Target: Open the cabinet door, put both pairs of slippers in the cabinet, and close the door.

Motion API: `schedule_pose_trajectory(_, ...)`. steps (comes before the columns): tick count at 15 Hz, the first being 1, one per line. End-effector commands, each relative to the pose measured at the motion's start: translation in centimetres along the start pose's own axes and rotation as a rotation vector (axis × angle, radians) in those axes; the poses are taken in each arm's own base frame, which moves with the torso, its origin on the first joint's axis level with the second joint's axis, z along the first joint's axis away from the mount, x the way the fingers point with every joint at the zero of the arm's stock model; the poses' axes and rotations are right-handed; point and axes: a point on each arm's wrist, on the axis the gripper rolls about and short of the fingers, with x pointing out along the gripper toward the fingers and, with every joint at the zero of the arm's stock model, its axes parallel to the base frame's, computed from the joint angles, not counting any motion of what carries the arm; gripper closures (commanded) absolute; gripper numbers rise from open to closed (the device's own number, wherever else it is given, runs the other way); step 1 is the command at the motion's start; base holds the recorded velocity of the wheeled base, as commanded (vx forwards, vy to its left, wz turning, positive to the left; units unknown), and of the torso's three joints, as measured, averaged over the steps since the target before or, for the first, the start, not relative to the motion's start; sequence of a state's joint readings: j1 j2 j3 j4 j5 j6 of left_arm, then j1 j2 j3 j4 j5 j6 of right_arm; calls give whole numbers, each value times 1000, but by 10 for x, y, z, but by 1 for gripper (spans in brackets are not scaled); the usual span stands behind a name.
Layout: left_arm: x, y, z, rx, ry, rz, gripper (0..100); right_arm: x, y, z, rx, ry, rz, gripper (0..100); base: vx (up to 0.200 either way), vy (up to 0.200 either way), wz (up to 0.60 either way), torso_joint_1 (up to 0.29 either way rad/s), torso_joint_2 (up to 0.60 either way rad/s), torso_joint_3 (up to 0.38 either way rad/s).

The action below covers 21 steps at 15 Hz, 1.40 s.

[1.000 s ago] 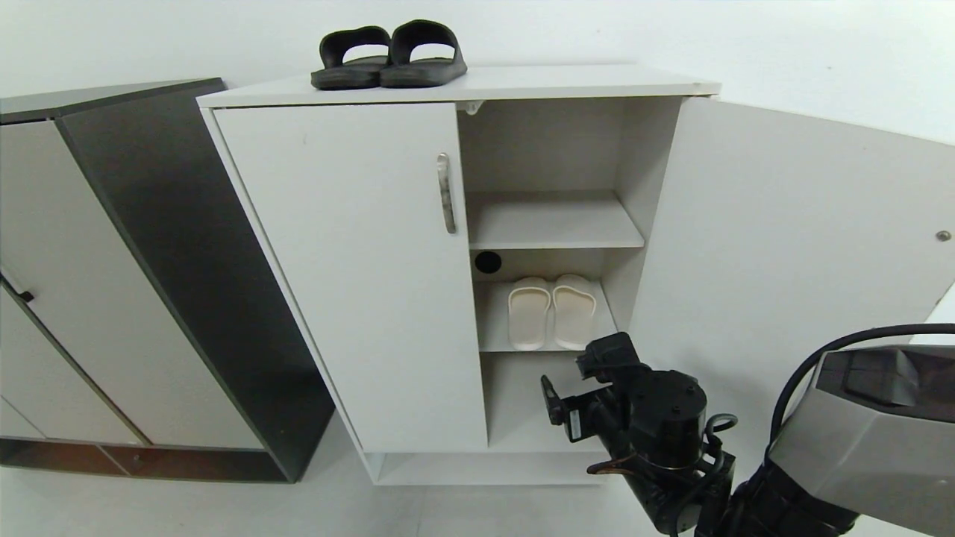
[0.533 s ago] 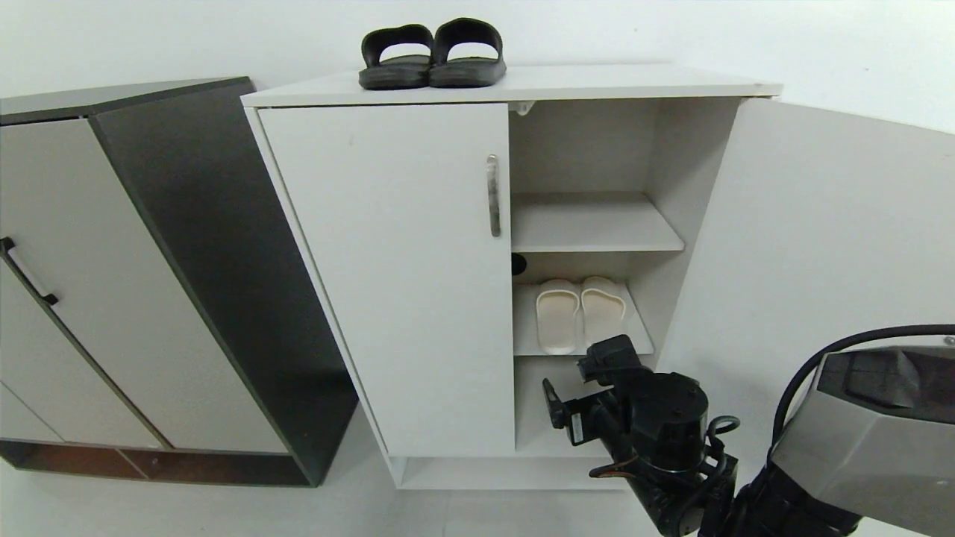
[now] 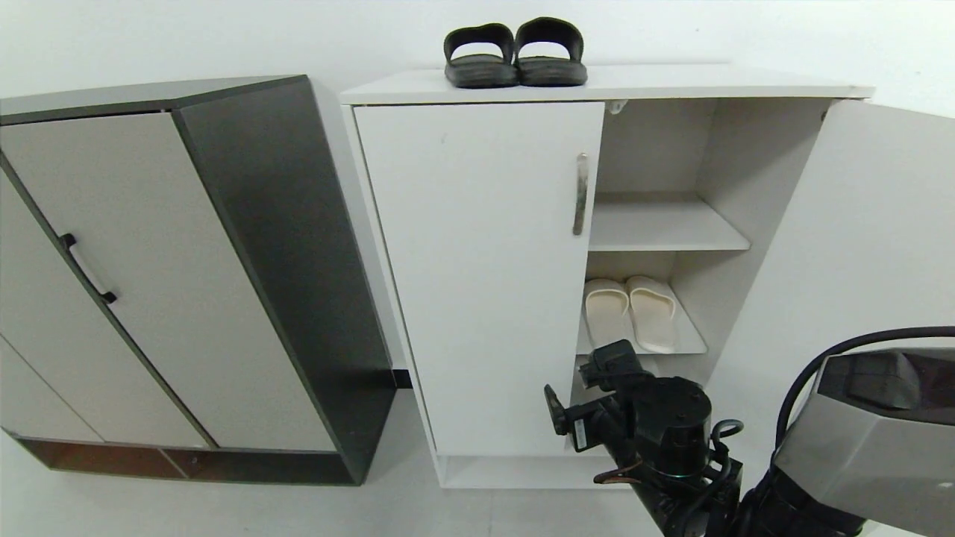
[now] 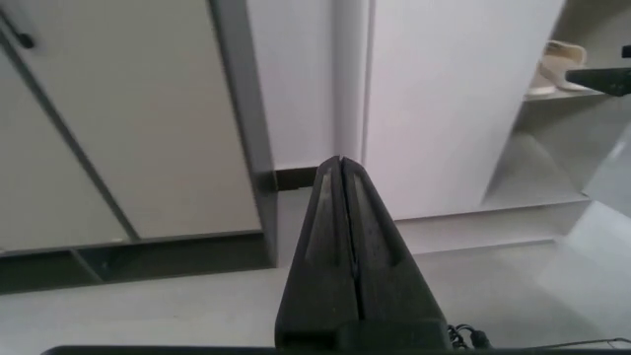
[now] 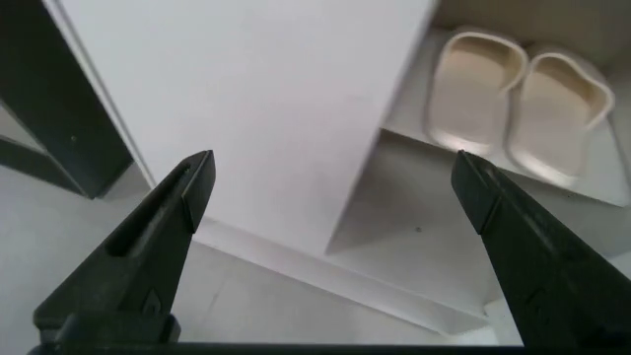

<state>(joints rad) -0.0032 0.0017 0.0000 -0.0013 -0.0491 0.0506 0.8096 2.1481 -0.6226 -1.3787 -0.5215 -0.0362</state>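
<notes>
On top of the white cabinet [image 3: 746,74] the black slippers [image 3: 515,52] stand near the front edge; my right pincer [image 5: 330,163], wide and empty, hangs low before the shut door [image 3: 485,276], so reaching up I may knock one off or strike the open door [image 3: 858,261]. My left pincer [image 4: 341,173] is closed, empty. Cream slippers [image 3: 630,313] lie on the middle shelf [image 3: 692,344]. Pale floor [image 3: 224,507], grey cabinet [image 3: 186,261] beside.

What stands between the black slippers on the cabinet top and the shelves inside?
Nothing visible blocks the black slippers: the right door stands open and the upper shelf is bare; cream slippers lie on the shelf below.
</notes>
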Motion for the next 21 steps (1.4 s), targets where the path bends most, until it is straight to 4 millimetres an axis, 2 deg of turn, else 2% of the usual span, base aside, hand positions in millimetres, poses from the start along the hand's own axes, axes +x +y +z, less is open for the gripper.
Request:
schedule_pose_trajectory(1,0,0,0,0,1,0,100,-1,0,-2,-3,4,2,0,0,200,0,-2,-2,7)
schedule_pose_trajectory(4,0,0,0,-3,1,0,100,0,1,-3,-6,8,2,0,0,200,0,5,1,2)
schedule_pose_trajectory(21,0,0,0,-22,1,3,100,0,2,-8,-14,-21,25,0,0,0,0,0,0,0)
